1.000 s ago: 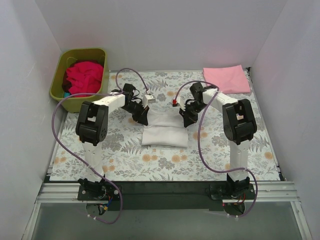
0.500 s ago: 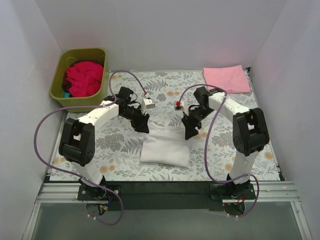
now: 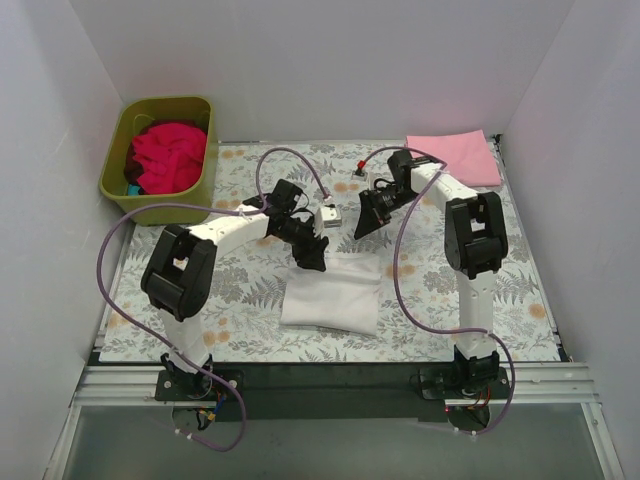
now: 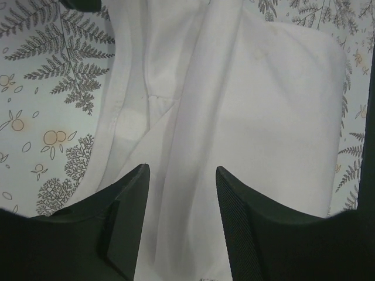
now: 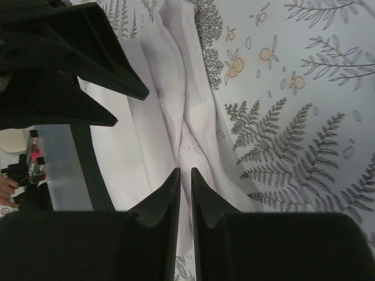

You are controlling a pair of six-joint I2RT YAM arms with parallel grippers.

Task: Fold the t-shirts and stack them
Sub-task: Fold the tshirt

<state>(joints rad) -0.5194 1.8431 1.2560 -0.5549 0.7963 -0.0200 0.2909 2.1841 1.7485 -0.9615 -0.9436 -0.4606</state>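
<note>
Since half a second ago, both arms have shifted: the left gripper has slid rightward onto the far left part of the white t-shirt, and the right gripper has pulled back off the cloth toward the far side.

The white t-shirt lies folded into a rough rectangle on the floral sheet, near the middle and toward the front edge. In the left wrist view, the left gripper's fingers stand well apart, with rumpled white fabric and a long crease showing between them. Nothing is pinched, and whether the tips touch the cloth cannot be told.

Just beyond the shirt's far edge, the right gripper hangs above the sheet, angled down toward the left one. Its fingers are drawn almost together, leaving only a thin slit with nothing caught in it. The shirt's creased edge and the fern print lie beneath it.

At the far left, the olive-green tub holds a heap of crimson t-shirts. At the far right corner, the pink t-shirt lies folded flat, well apart from both grippers.
</note>
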